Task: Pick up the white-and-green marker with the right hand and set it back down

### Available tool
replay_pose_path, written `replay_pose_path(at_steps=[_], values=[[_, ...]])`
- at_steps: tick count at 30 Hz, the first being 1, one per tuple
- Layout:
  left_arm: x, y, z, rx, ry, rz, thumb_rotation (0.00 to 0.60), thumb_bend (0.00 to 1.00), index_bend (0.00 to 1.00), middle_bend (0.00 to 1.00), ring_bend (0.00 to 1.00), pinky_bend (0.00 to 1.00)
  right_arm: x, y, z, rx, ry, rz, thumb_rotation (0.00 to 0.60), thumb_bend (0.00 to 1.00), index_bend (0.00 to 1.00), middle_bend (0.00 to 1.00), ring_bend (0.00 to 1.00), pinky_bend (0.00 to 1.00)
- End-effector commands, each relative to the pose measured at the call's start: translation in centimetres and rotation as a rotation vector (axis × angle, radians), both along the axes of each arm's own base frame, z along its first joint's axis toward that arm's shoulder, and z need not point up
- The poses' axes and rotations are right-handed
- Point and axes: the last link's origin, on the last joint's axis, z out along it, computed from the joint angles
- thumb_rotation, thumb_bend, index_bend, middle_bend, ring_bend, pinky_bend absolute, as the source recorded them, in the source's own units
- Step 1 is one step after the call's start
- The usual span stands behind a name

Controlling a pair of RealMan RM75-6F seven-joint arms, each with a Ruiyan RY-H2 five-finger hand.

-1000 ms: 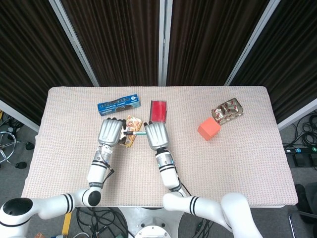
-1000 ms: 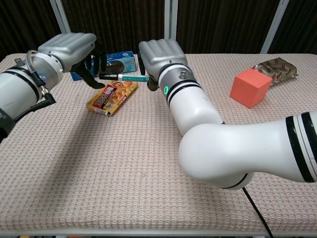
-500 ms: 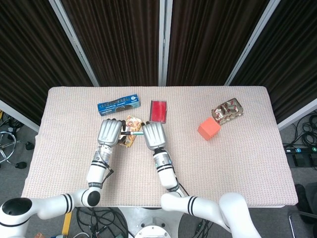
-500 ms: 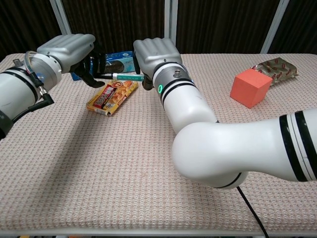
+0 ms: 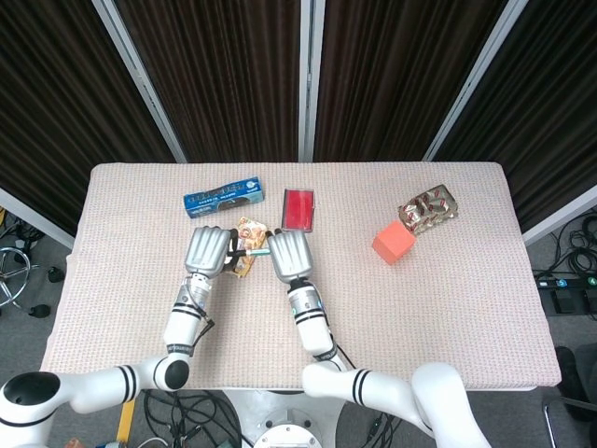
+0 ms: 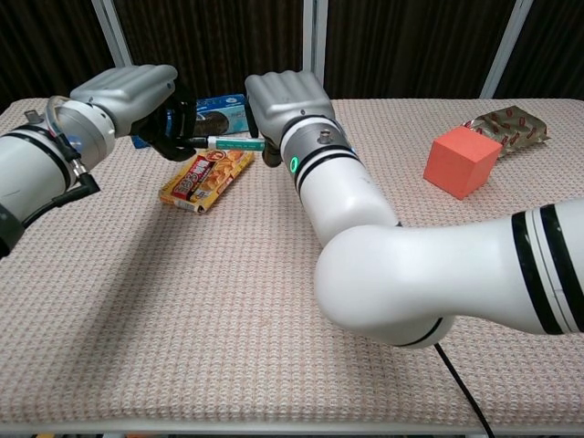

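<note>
The white-and-green marker (image 6: 233,142) (image 5: 250,251) lies level just above the table, over the far end of an orange snack packet (image 6: 205,178). My right hand (image 6: 285,100) (image 5: 290,256) grips its green end, fingers curled down over it. My left hand (image 6: 128,91) (image 5: 207,250) hovers just left of it, its dark fingers (image 6: 178,128) curled at the marker's black cap end. Whether they touch the cap is not clear. The head view shows only a short piece of the marker between the two hands.
A blue biscuit box (image 5: 222,197) lies behind the left hand and a red box (image 5: 298,207) behind the right. An orange cube (image 5: 393,242) and a crinkled foil packet (image 5: 428,207) sit to the right. The beige woven table (image 5: 420,317) stretches toward the front.
My right hand has shifted only slightly left with the marker, and the left hand's fingers have closed further at its black cap end. The left hand has stayed in place.
</note>
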Motion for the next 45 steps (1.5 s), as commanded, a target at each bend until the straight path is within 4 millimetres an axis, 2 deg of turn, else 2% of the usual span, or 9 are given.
replay_pose_path(at_steps=[1, 10, 18, 24, 28, 31, 34, 39, 45], values=[[-0.2, 0.0, 0.2, 0.003, -0.001, 0.003, 0.600, 0.36, 0.64, 0.66, 0.58, 0.59, -0.2, 0.0, 0.1, -0.004, 0.007, -0.001, 0.600, 0.33, 0.66, 0.63, 0.85, 0.90], [-1.9, 1.0, 0.9, 0.018, -0.039, 0.083, 0.600, 0.37, 0.65, 0.67, 0.59, 0.60, -2.8, 0.2, 2.0, -0.058, 0.031, 0.001, 0.600, 0.33, 0.67, 0.64, 0.85, 0.90], [-5.7, -3.4, 1.3, -0.015, -0.078, 0.157, 0.600, 0.37, 0.65, 0.67, 0.59, 0.60, -8.5, 2.2, 4.4, -0.017, 0.067, -0.057, 0.600, 0.33, 0.67, 0.64, 0.85, 0.90], [-7.8, -5.6, 0.4, -0.052, -0.090, 0.222, 0.600, 0.37, 0.64, 0.66, 0.58, 0.59, -11.9, 3.2, 4.5, 0.050, 0.111, -0.100, 0.600, 0.33, 0.67, 0.63, 0.85, 0.90], [-8.0, -6.1, -0.1, -0.090, -0.111, 0.217, 0.600, 0.26, 0.54, 0.56, 0.48, 0.52, -12.8, 3.6, 4.0, 0.100, 0.116, -0.117, 0.600, 0.20, 0.61, 0.58, 0.83, 0.90], [-8.0, -6.0, 0.1, -0.091, -0.120, 0.194, 0.600, 0.16, 0.43, 0.47, 0.39, 0.42, -13.0, 3.7, 4.0, 0.125, 0.120, -0.124, 0.600, 0.03, 0.39, 0.47, 0.69, 0.89], [-7.8, -5.9, 0.6, -0.080, -0.124, 0.173, 0.600, 0.12, 0.36, 0.41, 0.33, 0.36, -12.9, 3.7, 4.4, 0.122, 0.104, -0.132, 0.600, 0.00, 0.23, 0.36, 0.51, 0.83], [-7.5, -5.9, 2.0, -0.048, -0.120, 0.160, 0.600, 0.09, 0.33, 0.38, 0.30, 0.34, -12.8, 3.9, 6.3, 0.081, 0.052, -0.137, 0.600, 0.00, 0.17, 0.29, 0.35, 0.76], [-8.4, -6.9, 6.5, 0.134, -0.015, 0.090, 0.600, 0.07, 0.36, 0.37, 0.30, 0.33, -13.6, 6.1, 12.2, -0.058, -0.085, -0.100, 0.600, 0.00, 0.17, 0.28, 0.26, 0.63]])
